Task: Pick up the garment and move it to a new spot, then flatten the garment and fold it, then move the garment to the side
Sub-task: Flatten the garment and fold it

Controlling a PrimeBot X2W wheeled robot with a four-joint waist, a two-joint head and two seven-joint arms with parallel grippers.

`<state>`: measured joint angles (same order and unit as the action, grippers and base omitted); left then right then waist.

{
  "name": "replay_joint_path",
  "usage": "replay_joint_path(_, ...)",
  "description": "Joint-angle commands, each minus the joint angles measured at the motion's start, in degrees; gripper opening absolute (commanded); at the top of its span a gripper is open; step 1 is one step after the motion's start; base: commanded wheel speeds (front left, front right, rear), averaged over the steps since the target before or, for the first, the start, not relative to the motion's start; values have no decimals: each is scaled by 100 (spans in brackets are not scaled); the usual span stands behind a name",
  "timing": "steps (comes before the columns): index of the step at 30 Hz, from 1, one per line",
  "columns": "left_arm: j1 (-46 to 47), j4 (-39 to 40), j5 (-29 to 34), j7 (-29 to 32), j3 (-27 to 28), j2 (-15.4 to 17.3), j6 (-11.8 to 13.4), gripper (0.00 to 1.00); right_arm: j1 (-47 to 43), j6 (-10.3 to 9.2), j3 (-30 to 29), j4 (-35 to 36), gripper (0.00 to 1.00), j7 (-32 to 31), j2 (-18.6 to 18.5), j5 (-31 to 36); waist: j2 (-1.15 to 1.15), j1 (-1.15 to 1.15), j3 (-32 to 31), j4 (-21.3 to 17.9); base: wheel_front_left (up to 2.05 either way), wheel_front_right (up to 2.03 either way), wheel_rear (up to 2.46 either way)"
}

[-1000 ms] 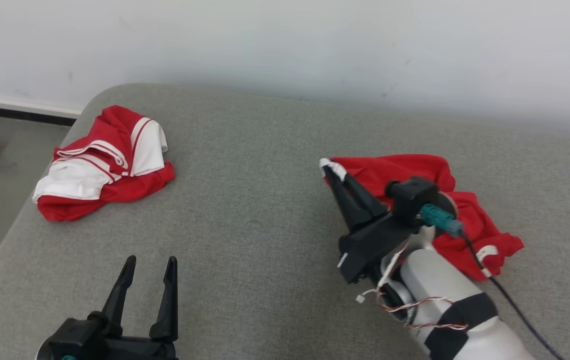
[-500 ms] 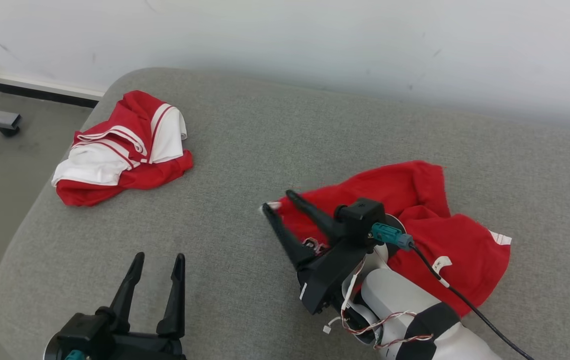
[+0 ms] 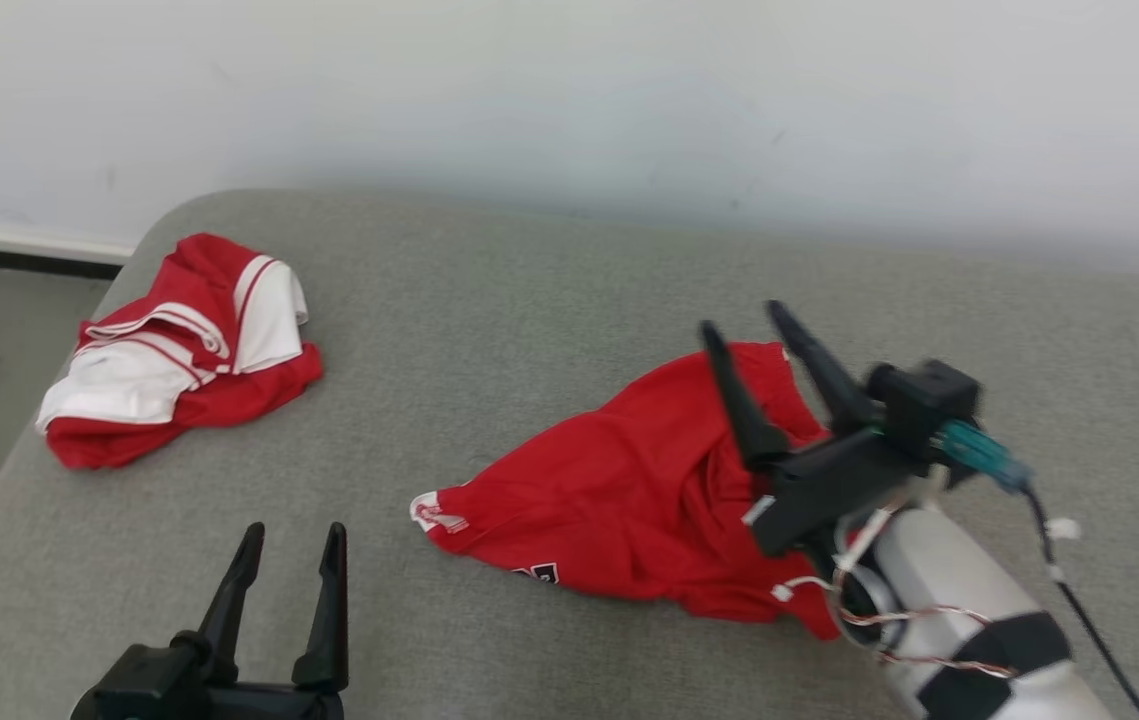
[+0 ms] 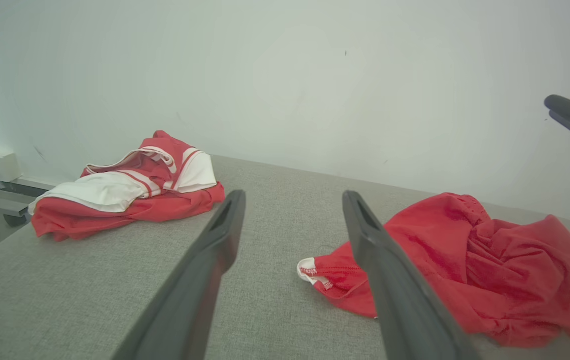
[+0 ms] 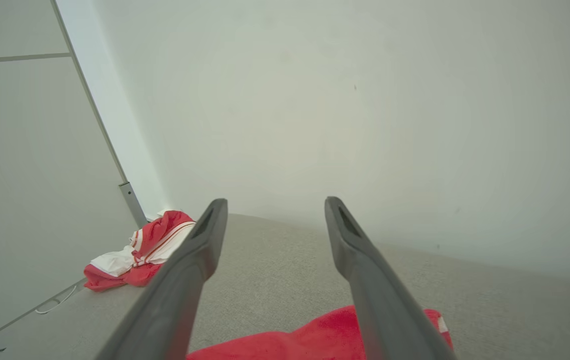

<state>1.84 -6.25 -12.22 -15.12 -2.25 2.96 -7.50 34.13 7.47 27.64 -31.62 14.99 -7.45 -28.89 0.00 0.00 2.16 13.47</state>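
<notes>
The plain red garment (image 3: 619,500) lies crumpled on the grey padded table (image 3: 489,300), a white-trimmed corner pointing left. My right gripper (image 3: 742,318) hovers open over the garment's right part, fingers apart and empty, pointing up and away. In the right wrist view the right gripper (image 5: 274,201) is raised, with the garment (image 5: 305,340) low beneath it. My left gripper (image 3: 294,530) stands open and empty near the table's front left. In the left wrist view the left gripper (image 4: 293,196) points past the garment (image 4: 465,260), which lies to its right.
A second, red-and-white garment (image 3: 179,345) lies bunched at the table's far left corner, also seen as a red-and-white heap (image 4: 129,195). A pale wall runs behind the table. The floor drops away past the left edge. Bare grey surface lies between the two garments.
My right gripper opened and let go of the garment's white-trimmed corner, then rose and drew back to the right. The garment now lies stretched leftward. The head camera shifted; the left gripper stayed open.
</notes>
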Motion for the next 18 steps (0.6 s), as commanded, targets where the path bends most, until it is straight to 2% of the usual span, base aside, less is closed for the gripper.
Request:
replay_joint_path(1,-87,37,68,-4,58,4,13,100,-252,3,-227,204,100,27,-125,132,0,0,-147,-209,0,0,0)
replay_joint_path(4,-158,71,110,-4,109,14,13,100,-717,3,-737,649,100,17,-378,361,0,0,-187,-350,0,0,0)
replay_joint_path(10,-249,120,147,-4,197,28,12,100,-1769,3,-1619,1383,100,17,-625,669,0,0,-233,-577,0,0,0)
replay_joint_path(18,-289,182,200,-4,237,42,10,100,-3099,3,-2603,2012,100,17,-386,840,0,0,-266,-699,0,0,0)
